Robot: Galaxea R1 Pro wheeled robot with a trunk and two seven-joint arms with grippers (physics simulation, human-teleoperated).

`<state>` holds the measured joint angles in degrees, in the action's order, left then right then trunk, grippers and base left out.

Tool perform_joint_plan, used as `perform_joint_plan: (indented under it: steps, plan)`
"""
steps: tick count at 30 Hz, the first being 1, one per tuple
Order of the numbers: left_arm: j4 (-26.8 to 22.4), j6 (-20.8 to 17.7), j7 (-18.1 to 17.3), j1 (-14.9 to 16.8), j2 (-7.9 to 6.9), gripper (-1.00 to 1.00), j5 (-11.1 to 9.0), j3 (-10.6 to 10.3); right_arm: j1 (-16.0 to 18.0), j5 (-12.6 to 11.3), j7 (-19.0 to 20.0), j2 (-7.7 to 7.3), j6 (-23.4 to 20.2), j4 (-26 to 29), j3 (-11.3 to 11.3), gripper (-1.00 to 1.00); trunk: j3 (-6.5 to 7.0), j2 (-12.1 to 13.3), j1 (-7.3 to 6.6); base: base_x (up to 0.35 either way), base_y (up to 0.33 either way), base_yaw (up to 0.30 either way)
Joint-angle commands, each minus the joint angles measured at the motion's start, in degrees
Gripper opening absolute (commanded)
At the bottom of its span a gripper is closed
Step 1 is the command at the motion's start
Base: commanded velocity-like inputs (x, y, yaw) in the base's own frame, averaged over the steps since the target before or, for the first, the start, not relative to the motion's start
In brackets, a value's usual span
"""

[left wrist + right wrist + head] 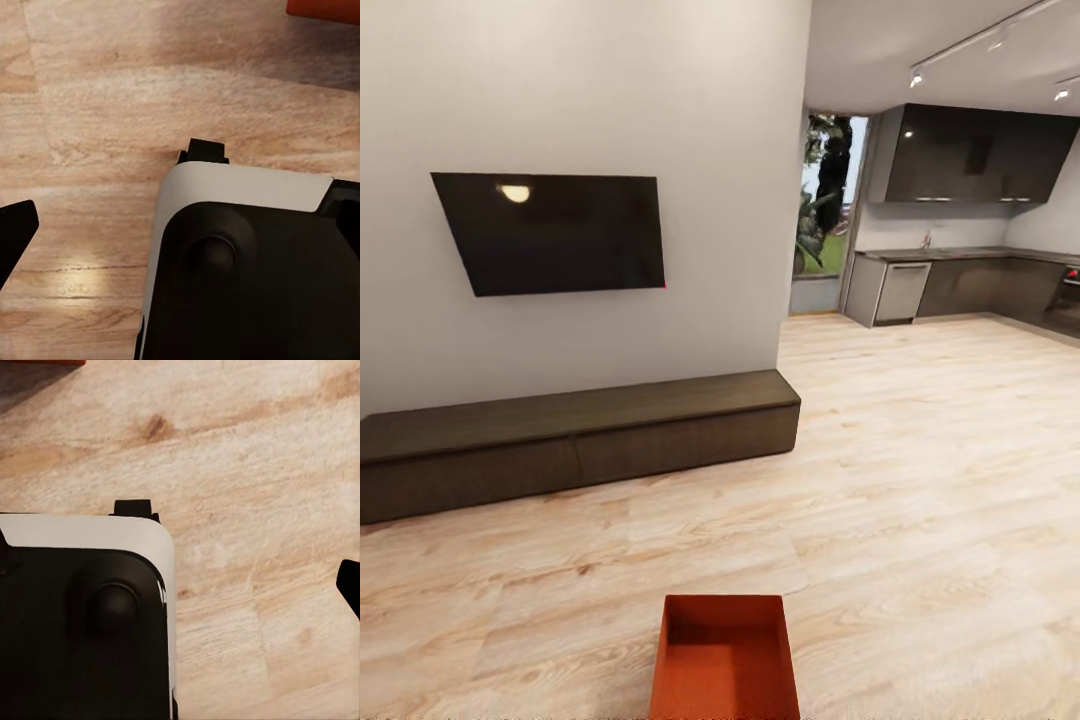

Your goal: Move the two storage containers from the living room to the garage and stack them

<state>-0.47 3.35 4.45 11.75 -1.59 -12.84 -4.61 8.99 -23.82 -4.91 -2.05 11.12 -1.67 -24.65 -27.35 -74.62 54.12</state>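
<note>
One storage container (726, 658) sits upright on the light wood-plank flooring (920, 480) of the living room, well apart from the long low dark-brown cabinet (575, 440) and out in front of its right half. It is an orange-red, open-topped rectangular bin with thin plain walls, apparently empty. An orange-red corner (324, 9) in the left wrist view is probably the same bin.
</note>
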Motion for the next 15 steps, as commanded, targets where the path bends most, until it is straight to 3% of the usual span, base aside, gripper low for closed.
perform_joint_plan:
  steps: [1,15]
  plan:
    - [0.03,0.16,0.12,0.03,0.00,1.00,-0.52,-0.49,0.07,-0.44,-0.02,0.03,0.30,-0.17,-0.48,1.00,-0.15,-0.03,0.00,0.000,0.000,0.000]
    - [0.03,0.16,0.12,0.03,0.00,1.00,-0.52,-0.49,0.07,-0.44,-0.02,-0.06,0.30,-0.17,-0.48,1.00,-1.44,-0.03,0.00,0.000,0.000,0.000]
